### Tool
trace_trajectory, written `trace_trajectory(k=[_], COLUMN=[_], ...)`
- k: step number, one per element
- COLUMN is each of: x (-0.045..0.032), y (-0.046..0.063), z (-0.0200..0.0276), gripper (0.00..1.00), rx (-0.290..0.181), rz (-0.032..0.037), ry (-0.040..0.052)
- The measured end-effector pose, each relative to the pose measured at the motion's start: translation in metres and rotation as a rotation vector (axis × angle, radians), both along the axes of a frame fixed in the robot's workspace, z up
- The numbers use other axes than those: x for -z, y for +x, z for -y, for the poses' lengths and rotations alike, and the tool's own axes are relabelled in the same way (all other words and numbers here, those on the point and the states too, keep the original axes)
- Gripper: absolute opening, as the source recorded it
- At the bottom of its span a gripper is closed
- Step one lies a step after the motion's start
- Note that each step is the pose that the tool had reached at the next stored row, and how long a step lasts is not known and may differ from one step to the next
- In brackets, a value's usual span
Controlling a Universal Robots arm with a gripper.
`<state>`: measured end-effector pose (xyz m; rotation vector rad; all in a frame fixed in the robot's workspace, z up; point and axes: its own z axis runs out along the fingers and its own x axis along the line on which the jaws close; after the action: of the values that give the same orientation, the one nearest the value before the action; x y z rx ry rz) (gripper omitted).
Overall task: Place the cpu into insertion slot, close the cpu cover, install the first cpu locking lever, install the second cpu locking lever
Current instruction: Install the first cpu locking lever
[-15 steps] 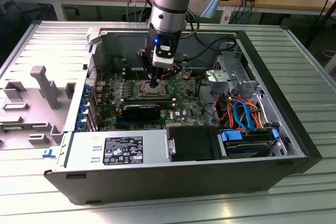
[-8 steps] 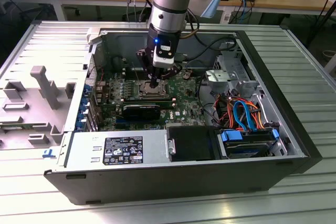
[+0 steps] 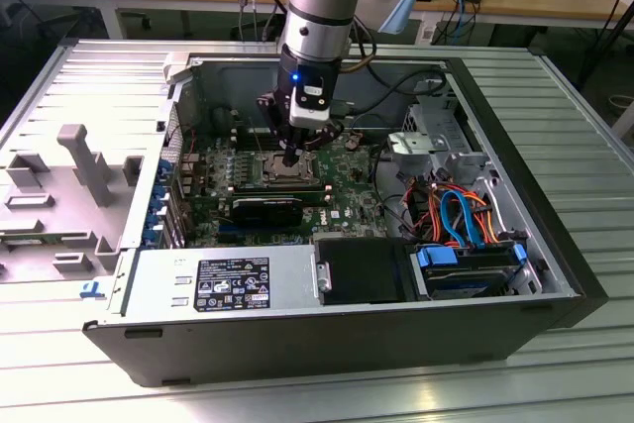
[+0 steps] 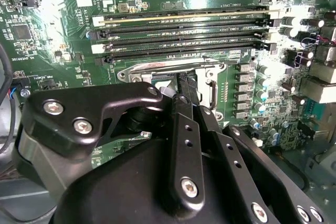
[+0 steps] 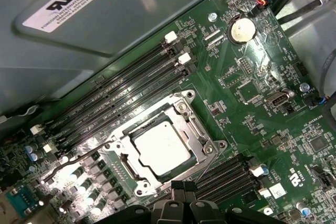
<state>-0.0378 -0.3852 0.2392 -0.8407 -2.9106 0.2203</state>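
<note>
While the cpu (image 5: 159, 148) is already seated in the insertion slot (image 5: 118, 162) with the cpu cover (image 5: 195, 132) closed down around it, a thin locking lever (image 5: 210, 162) could be slipped off or bent if it is pushed off-line by the claw (image 5: 177, 187). The arm is held vertical over the open computer case (image 3: 555, 245), wrist pointing straight down at the socket's near edge. The claw is seen clenched, fingertips together, with nothing visibly grasped.
</note>
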Motion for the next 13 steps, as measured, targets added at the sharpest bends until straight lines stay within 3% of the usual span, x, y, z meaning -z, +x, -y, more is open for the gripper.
trace_trajectory(k=[4, 6, 7, 10, 12, 13], x=[0.0001, 0.0001, 0.0, 0.0, 0.0, 0.0], y=[0.0, 0.0, 0.0, 0.0, 0.0, 0.0], z=[0.0, 0.0, 0.0, 0.0, 0.0, 0.0], gripper=[0.11, 0.11, 0.11, 0.11, 0.11, 0.11], rx=[-0.008, -0.009, -0.009, -0.009, -0.009, -0.009], rz=[0.0002, 0.0002, 0.0001, 0.0004, 0.0005, 0.0006], ry=[0.0019, 0.0104, 0.0213, 0.0786, 0.1086, 0.13])
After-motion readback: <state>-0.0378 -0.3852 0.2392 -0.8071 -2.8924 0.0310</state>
